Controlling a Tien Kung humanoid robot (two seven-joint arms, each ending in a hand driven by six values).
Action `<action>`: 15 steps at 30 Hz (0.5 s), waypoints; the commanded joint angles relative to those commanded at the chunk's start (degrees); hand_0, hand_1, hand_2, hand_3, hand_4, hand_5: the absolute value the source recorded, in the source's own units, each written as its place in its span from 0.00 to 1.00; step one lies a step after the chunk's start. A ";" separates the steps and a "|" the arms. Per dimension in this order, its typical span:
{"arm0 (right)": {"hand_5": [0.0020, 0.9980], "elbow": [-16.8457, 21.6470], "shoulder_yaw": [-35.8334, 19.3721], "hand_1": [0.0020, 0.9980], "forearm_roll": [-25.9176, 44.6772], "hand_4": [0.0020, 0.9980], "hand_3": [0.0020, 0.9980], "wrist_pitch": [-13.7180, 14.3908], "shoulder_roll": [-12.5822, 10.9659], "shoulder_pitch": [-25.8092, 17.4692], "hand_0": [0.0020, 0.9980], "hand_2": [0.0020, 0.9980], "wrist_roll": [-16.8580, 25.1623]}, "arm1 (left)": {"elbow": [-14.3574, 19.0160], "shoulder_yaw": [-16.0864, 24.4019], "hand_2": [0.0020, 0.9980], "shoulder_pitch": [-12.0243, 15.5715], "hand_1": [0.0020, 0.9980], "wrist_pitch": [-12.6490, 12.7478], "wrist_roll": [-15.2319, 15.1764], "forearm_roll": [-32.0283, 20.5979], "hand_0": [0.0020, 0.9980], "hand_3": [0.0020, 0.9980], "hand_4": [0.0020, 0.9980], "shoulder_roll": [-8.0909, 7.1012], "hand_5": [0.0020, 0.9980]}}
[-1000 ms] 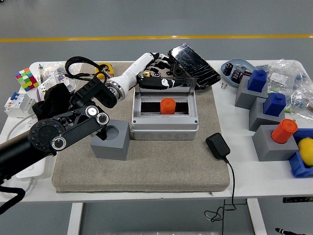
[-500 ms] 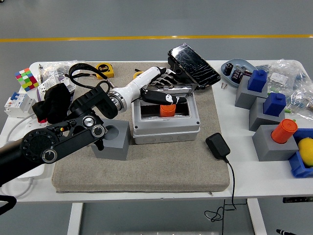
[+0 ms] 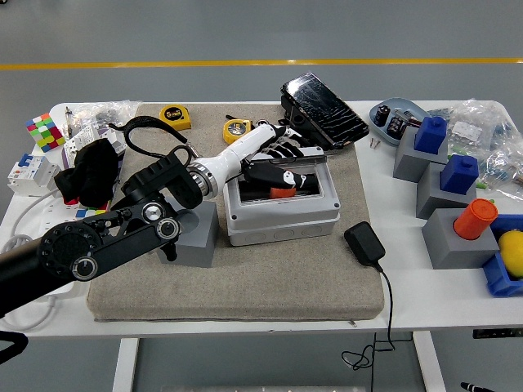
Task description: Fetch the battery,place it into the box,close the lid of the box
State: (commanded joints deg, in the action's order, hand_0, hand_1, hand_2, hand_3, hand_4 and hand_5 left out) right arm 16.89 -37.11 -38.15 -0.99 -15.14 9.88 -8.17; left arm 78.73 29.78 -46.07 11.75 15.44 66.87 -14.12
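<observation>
A grey box (image 3: 282, 214) sits on the felt mat (image 3: 245, 278) at the middle of the table. An orange battery (image 3: 283, 190) lies inside it, partly hidden by my left thumb. The lid stands raised at the back of the box. My left hand (image 3: 282, 163) reaches in from the left and is at the back edge of the box, fingers spread, holding nothing. A grey holder block (image 3: 194, 233) with an empty round hole stands left of the box, partly hidden by my arm. My right hand is out of view.
A black adapter (image 3: 364, 243) with its cable lies right of the box. Grey blocks with blue caps (image 3: 431, 133) and an orange battery (image 3: 475, 217) stand at the right. A black case (image 3: 324, 110) lies behind the box. Two tape measures (image 3: 237, 130), a puzzle cube (image 3: 44, 131) and black cloth are at the left.
My left hand has moved lower at the lid, which is still raised at the back of the box. The box has slid slightly toward me and to the right.
</observation>
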 joint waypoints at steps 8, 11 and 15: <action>0.48 0.02 0.02 0.67 -0.03 0.91 0.53 0.02 0.05 -0.04 0.67 0.69 0.02 | -0.21 -2.12 0.70 0.67 0.71 -0.68 0.19 -3.05 0.65 0.72 1.00 -0.09 0.36; 0.48 -0.03 -0.13 0.67 -0.11 0.91 0.53 0.06 0.07 -0.09 0.67 0.69 0.06 | 0.43 -1.70 0.70 1.02 0.71 -0.46 -0.12 -3.05 0.64 0.72 1.00 -0.15 0.36; 0.48 -0.01 -0.21 0.67 -0.20 0.91 0.53 0.05 0.06 -0.09 0.67 0.69 0.04 | 1.49 -0.43 0.70 1.21 0.71 -0.24 -0.39 -2.76 0.64 0.72 1.00 -0.47 0.36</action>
State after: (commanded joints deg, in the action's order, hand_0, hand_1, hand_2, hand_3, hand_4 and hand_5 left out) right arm 16.88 -37.32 -38.35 -0.94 -15.08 9.79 -8.12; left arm 80.21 29.35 -44.86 11.51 15.05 64.11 -14.60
